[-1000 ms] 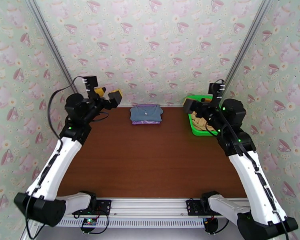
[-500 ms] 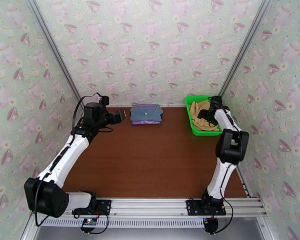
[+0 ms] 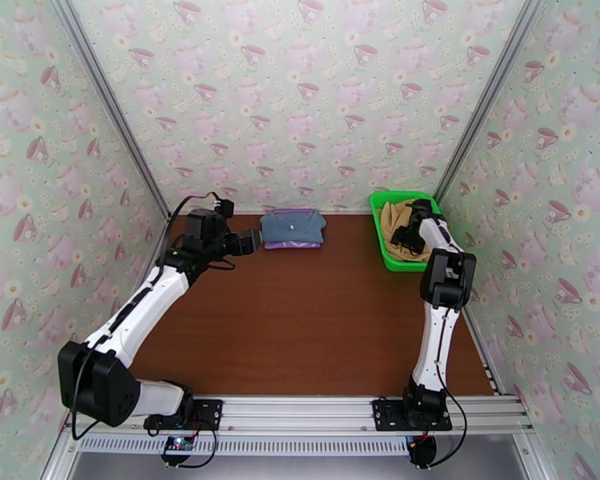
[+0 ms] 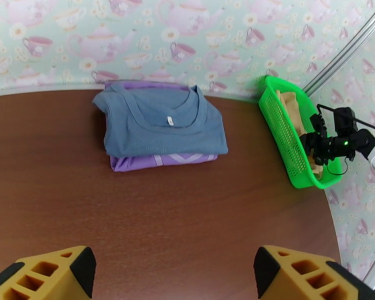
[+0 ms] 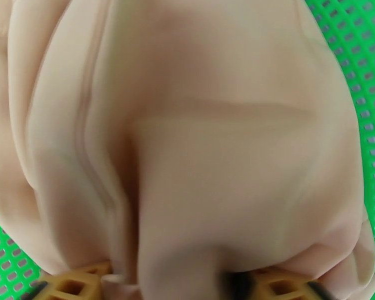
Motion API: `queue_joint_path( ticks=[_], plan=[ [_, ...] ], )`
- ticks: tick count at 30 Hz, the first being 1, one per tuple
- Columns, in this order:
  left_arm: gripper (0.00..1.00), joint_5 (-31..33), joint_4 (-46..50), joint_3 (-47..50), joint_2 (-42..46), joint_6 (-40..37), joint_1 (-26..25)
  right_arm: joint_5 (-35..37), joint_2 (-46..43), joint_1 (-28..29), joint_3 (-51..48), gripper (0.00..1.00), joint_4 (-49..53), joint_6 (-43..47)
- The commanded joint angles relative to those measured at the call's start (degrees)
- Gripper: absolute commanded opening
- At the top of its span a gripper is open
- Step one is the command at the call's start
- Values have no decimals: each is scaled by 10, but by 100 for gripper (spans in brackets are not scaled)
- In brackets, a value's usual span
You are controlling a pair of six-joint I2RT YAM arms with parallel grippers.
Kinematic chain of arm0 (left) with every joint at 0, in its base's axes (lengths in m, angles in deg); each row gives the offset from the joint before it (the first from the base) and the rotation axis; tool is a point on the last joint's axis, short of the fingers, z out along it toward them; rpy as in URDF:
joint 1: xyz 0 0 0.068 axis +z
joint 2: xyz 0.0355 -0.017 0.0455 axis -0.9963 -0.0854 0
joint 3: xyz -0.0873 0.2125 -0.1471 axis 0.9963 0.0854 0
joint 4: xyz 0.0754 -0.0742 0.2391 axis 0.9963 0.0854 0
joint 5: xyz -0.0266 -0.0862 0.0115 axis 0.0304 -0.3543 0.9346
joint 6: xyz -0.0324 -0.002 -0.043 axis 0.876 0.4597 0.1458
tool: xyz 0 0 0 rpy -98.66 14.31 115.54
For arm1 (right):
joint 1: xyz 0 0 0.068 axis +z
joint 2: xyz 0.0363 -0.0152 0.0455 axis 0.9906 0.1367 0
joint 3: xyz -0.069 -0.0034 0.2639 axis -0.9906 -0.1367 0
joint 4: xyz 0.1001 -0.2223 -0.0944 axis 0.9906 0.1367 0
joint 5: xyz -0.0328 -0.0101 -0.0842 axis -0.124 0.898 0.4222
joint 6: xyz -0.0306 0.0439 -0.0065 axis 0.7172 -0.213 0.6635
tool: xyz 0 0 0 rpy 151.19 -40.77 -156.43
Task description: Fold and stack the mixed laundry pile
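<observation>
Left gripper (image 4: 175, 278): jaws held apart. Right gripper (image 5: 182, 290): pressed into tan-yellow garment (image 5: 197, 146) in green basket (image 5: 360, 71); jaw closure cannot be told.

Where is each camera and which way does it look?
Top external: high behind, looking down at the table; left arm and right arm show.
Left wrist: on the left hand, looking across the table to the wall; its fingers show.
Right wrist: on the right hand, looking into the green basket at the tan garment; fingertips show.
Shared: top and left wrist see the blue-grey garment on the lilac garment.
</observation>
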Motion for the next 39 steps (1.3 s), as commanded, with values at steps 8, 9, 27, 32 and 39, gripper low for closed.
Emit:
queue_joint_path(
  ticks=[8, 9, 27, 32, 39],
  plan=[
    [86, 33, 21, -15, 28, -5, -22, -98, -152, 4, -75, 0, -68, -10],
    [86, 38, 24, -14, 33, -2, -21, -101, -187, 4, -88, 0, -84, -13],
    [82, 106, 95, -5, 124, 13, -19, -219, -583, 133, -194, 0, -174, -61],
    [82, 169, 175, -32, 154, 11, -15, -177, -589, 272, -242, 0, -195, -65],
    [82, 262, 264, -46, 206, 9, -7, -107, -528, 427, -309, 0, -238, -47]
  ],
)
